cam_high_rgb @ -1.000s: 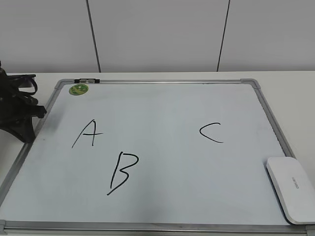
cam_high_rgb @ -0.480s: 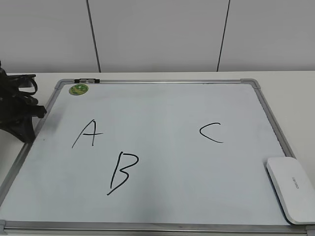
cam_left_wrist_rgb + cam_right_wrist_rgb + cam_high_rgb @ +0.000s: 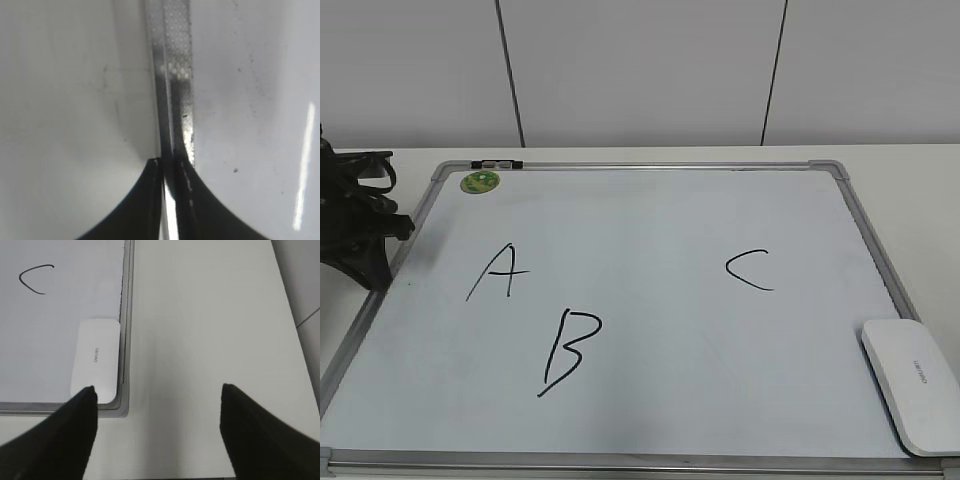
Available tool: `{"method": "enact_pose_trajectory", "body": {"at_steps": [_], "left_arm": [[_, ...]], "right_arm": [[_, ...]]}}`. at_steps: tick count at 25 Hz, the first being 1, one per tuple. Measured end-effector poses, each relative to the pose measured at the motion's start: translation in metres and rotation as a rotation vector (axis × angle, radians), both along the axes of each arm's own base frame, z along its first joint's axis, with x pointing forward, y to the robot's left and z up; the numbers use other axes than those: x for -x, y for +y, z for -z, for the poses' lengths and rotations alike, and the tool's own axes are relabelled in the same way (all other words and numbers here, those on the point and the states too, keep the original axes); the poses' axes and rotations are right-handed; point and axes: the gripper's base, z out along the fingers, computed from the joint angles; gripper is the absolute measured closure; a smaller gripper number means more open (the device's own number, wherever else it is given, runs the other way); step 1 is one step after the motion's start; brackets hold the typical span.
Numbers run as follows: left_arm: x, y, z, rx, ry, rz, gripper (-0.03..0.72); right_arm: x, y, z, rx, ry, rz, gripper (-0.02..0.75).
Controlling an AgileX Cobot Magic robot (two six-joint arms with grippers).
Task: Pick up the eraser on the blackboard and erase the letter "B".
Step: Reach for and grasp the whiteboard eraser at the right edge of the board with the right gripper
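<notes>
Eraser pickup, not yet begun

Eraser (image 3: 911,385): lower right of blackboard (image 3: 650,215), untouched. Letter "B" (image 3: 568,351): lower left, intact. Right hand (image 3: 157,390): spread wide, must reach eraser. Left hand (image 3: 170,162): fingers pressed together, empty, over frame edge.

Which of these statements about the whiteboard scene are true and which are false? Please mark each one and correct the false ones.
1. The eraser lies at the board's near right corner. True.
2. The letter "B" is already wiped off. False: it is intact, in black marker.
3. The right gripper is open, with empty table between its fingers. True.
4. The letter "C" is written left of the letter "A". False: in the exterior view it is to the right of it.
5. The left gripper holds the eraser. False: its fingers are shut together over the blackboard frame, holding nothing.
</notes>
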Motion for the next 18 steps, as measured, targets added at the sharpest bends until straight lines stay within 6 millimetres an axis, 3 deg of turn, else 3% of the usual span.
{"method": "enact_pose_trajectory", "body": {"at_steps": [7,8,14,18], "left_arm": [[0.000,0.000,0.000,0.000,0.000,0.000,0.671],[0.000,0.000,0.000,0.000,0.000,0.000,0.671],[0.000,0.000,0.000,0.003,0.000,-0.002,0.671],[0.000,0.000,0.000,0.005,0.000,-0.005,0.671]], "right_arm": [[-0.072,0.000,-0.017,-0.023,0.080,-0.018,0.151],[-0.087,0.002,-0.013,-0.048,0.126,-0.027,0.151],[-0.123,0.009,0.018,-0.143,0.382,-0.056,0.151],[-0.138,0.018,0.031,-0.158,0.460,-0.096,0.151]]}}
